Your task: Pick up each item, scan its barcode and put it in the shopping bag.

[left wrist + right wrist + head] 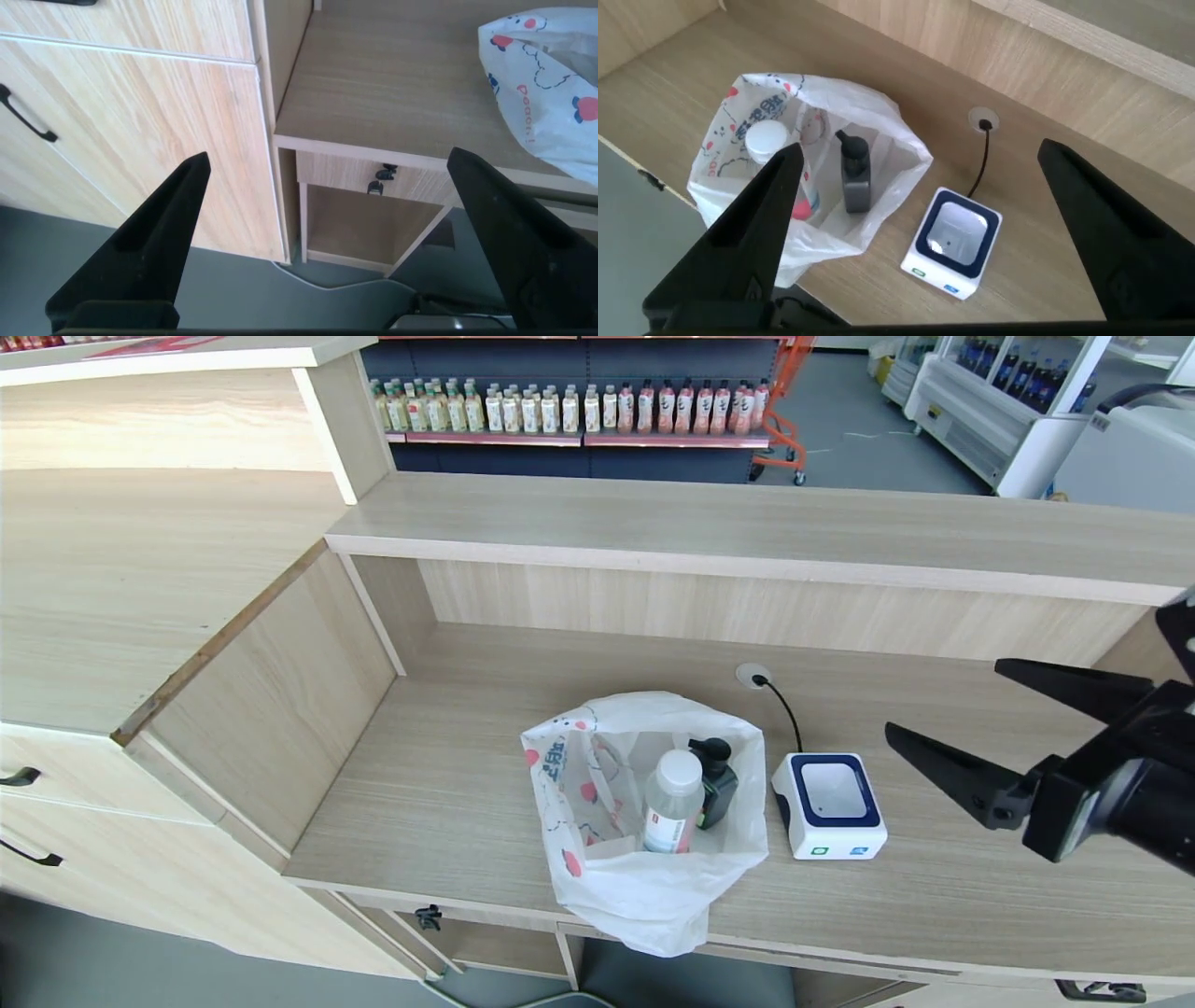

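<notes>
A white printed shopping bag [644,887] stands open near the counter's front edge. Inside it stand a clear bottle with a white cap [672,801] and a dark pump bottle [715,782]. The right wrist view looks down on the bag [868,210], the clear bottle [771,149] and the pump bottle [854,177]. A white barcode scanner [827,803] [952,243] sits just right of the bag. My right gripper [943,714] hovers open and empty above the counter, right of the scanner. My left gripper [327,233] hangs open and empty above counter level, with the bag's edge [547,89] beyond it.
A black cable [782,709] runs from the scanner to a grommet [752,674] in the counter. A raised wooden ledge [747,532] backs the counter and a side panel [271,700] walls its left. Drawers with dark handles [23,112] sit at lower left.
</notes>
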